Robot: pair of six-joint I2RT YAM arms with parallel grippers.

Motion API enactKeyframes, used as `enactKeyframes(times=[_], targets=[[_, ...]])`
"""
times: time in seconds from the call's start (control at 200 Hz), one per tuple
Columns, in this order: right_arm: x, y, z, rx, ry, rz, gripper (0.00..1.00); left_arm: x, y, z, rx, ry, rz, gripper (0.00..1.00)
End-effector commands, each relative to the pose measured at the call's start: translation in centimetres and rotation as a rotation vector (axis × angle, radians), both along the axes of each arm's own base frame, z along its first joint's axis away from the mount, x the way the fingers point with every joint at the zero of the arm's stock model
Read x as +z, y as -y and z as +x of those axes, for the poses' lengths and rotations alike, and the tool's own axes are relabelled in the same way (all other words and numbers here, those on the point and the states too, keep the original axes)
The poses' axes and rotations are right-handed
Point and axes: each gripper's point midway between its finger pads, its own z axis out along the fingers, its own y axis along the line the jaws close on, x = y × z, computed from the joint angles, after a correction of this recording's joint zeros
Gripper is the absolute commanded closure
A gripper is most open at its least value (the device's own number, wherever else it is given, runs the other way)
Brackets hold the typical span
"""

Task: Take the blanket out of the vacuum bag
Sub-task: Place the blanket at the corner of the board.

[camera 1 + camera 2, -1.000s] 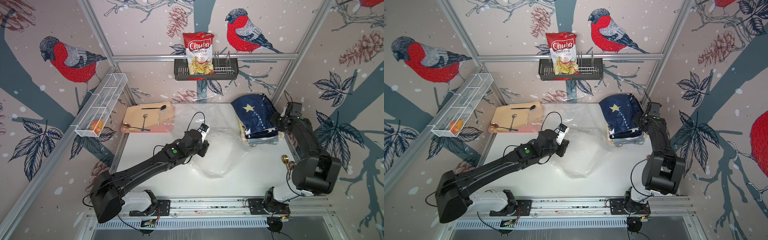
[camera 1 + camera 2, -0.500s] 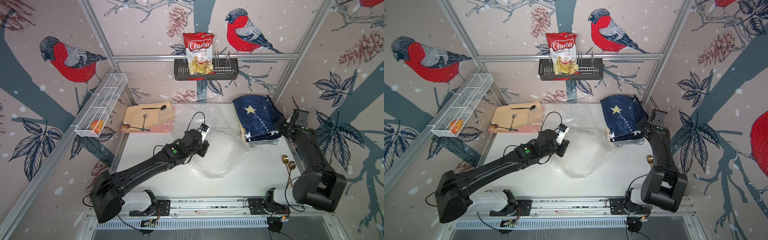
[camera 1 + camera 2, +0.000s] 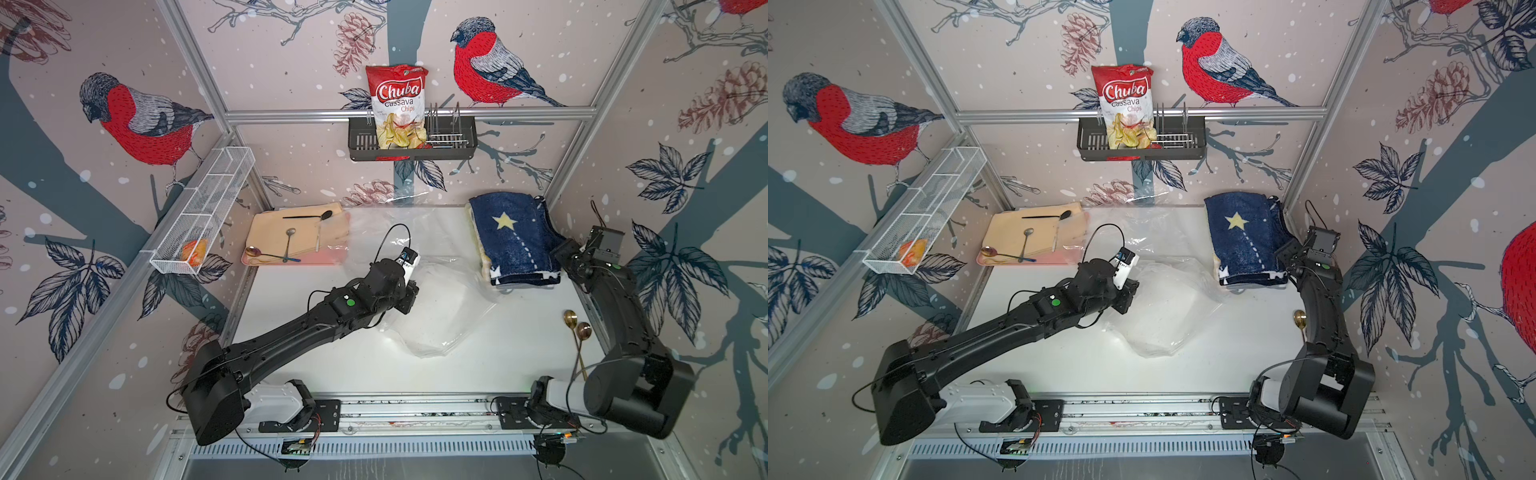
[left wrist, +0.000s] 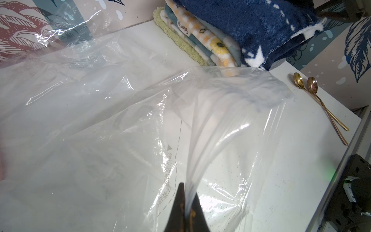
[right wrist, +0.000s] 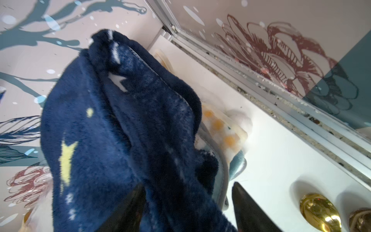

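Empty bag, blanket beside it.
Both top views: bag (image 3: 440, 316) lies empty on the surface (image 3: 519, 332), navy blanket (image 3: 513, 237) outside it, far right. Left wrist: left pincer (image 4: 187, 190) clamped on bag film. Right wrist: right pincer (image 5: 188, 183) spread wide, blanket edge in its gap.

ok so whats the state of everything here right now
vacuum bag, empty, crumpled on the table
blanket, out of the bag, folded atop other cloths
left gripper, shut on the vacuum bag
right gripper, open, blanket edge between its jaws
chips bag, upright in the wall rack
gold spoons, lying flat side by side
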Motion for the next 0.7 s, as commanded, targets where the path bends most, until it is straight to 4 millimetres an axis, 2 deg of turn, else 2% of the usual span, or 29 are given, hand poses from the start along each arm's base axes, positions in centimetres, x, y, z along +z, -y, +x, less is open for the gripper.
enactKeyframes(times=[0.0,0.155,0.265,0.365,0.445,0.495,0.59,0.695], targets=[[2.0,0.0,-1.0,-0.013,0.04,-0.027,0.29,0.7,0.3,0.3,-0.003,0.021,-0.017,1.0],[3.8,-0.7,-2.1,-0.003,0.115,-0.033,0.23,0.8,0.3,0.2,-0.007,0.022,-0.02,0.99],[3.1,-1.1,-1.8,0.021,0.106,-0.016,0.2,1.8,0.7,-0.3,-0.046,0.036,-0.049,0.89],[2.3,-1.3,-1.1,0.038,0.095,0.003,0.19,2.7,0.7,-0.9,-0.075,0.065,-0.083,0.67],[2.2,-1.2,-0.7,0.038,0.091,0.007,0.18,3.9,0.8,-1.6,-0.113,0.094,-0.122,0.38],[2.1,-1.1,-0.5,0.039,0.094,0.012,0.18,4.8,1.1,-2.5,-0.165,0.11,-0.158,0.28],[1.9,-1.3,-0.2,0.046,0.094,0.029,0.17,6.9,1.6,-4.9,-0.285,0.151,-0.247,0.23],[1.8,-0.8,0.0,0.029,0.091,0.012,0.17,9.5,1.2,-7.0,-0.366,0.224,-0.344,0.26]])
